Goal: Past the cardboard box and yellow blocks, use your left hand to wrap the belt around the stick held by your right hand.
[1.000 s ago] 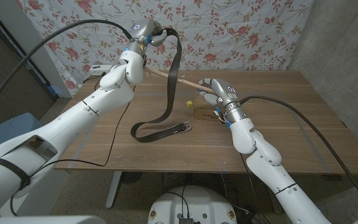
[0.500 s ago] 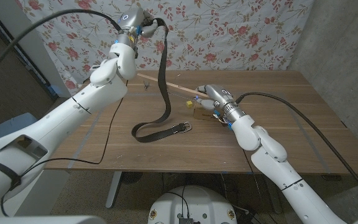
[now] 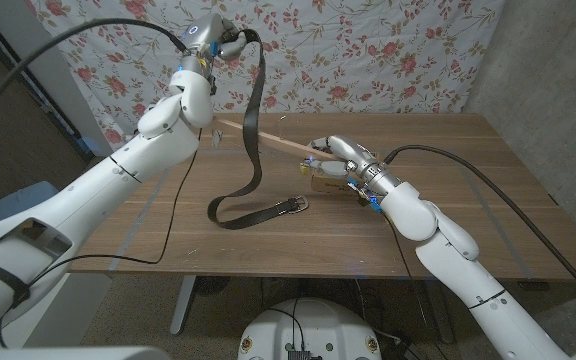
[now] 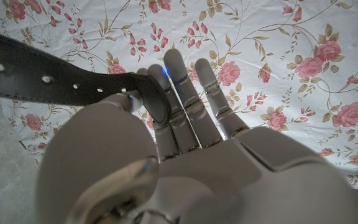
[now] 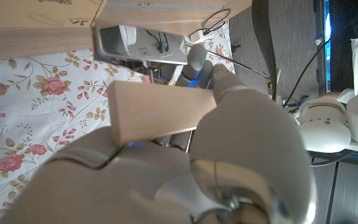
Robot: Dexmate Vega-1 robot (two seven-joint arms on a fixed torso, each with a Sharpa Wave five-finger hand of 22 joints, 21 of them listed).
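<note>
My left hand is raised high at the back left and grips one end of the black belt. From there the belt hangs down across the wooden stick, and its loop and buckle end lie on the table. My right hand grips the stick's near end; the stick points up and left over the table. The left wrist view has the belt's holed end pinched by the left hand. In the right wrist view the stick sits in the right hand.
A small cardboard box and a yellow block sit on the wooden table just beside my right hand. A floral cloth hangs behind the table. A thin black cable crosses the table's left part.
My left hand has carried the belt end leftward, and the hanging strap has slid left along the stick. The right hand has lowered a little and the stick's tip has shifted left.
</note>
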